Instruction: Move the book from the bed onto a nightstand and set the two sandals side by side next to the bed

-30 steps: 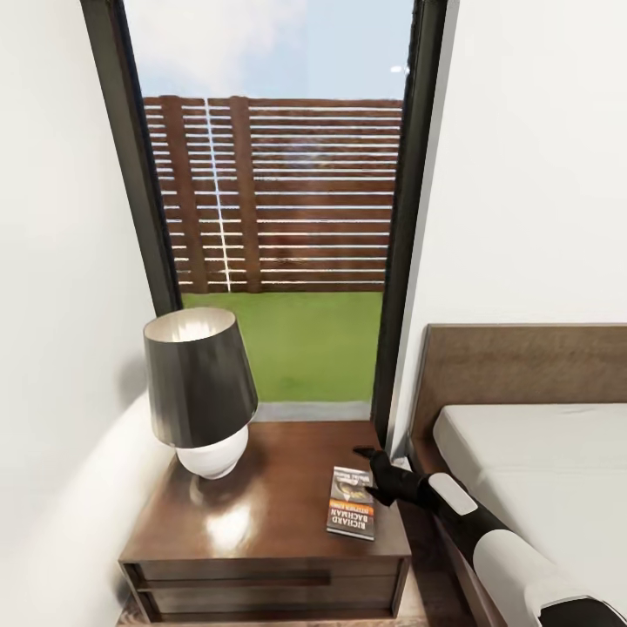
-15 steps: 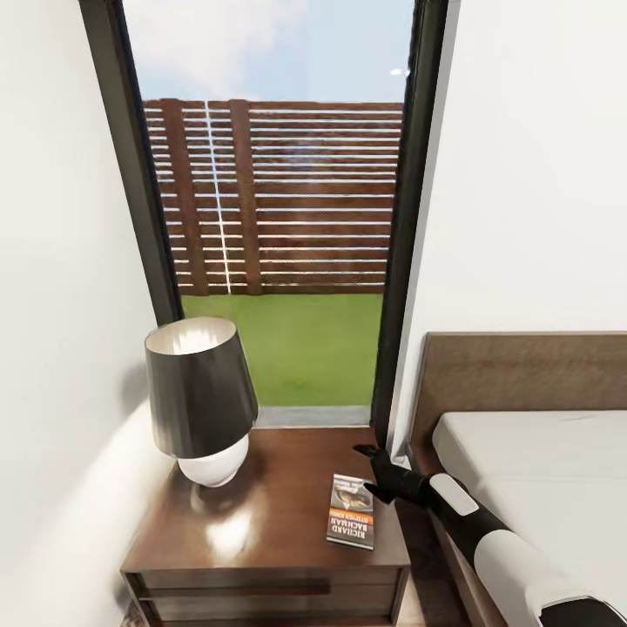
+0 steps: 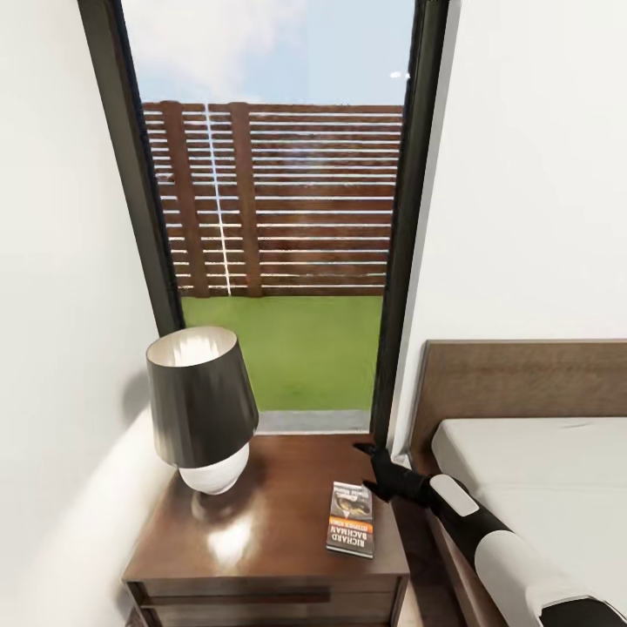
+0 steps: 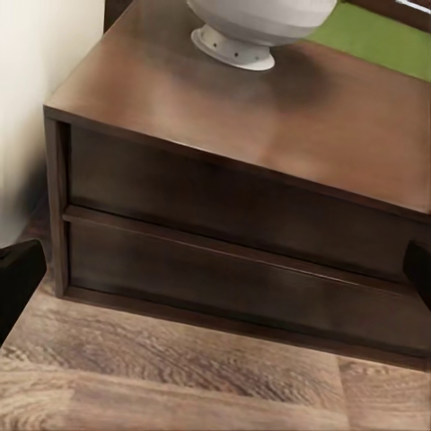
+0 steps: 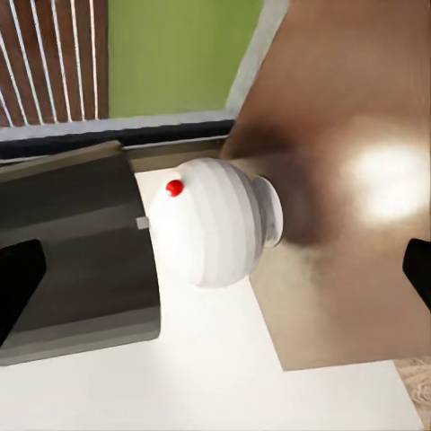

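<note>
Bedroom corner here: white walls, a tall dark-framed window (image 3: 279, 209) looking onto grass and a slatted fence. The book (image 3: 352, 519) is lying flat on the nightstand (image 3: 261, 531) tabletop, near the front right corner, about 4 o'clock from the middle of the top. Its long axis is running front to back, roughly the 12–6 line with a slight tilt, and the lettering is reading upside down from the head camera, so the top of the cover is pointing toward the robot.

The right hand (image 3: 373, 468) is hovering just beside the book's far right corner, around 1 o'clock from it, fingers spread apart and holding nothing. The left hand (image 4: 215, 269) is sitting low, facing the nightstand's drawer front, fingers wide apart and empty too.

So the book part looks done to me. To finish well, I'd be pulling the right arm up and away toward the bed (image 3: 531, 470) without brushing the book, since it's close to the edge. Also watch the lamp (image 3: 202, 405) at 10 o'clock. The sandals come next.
</note>
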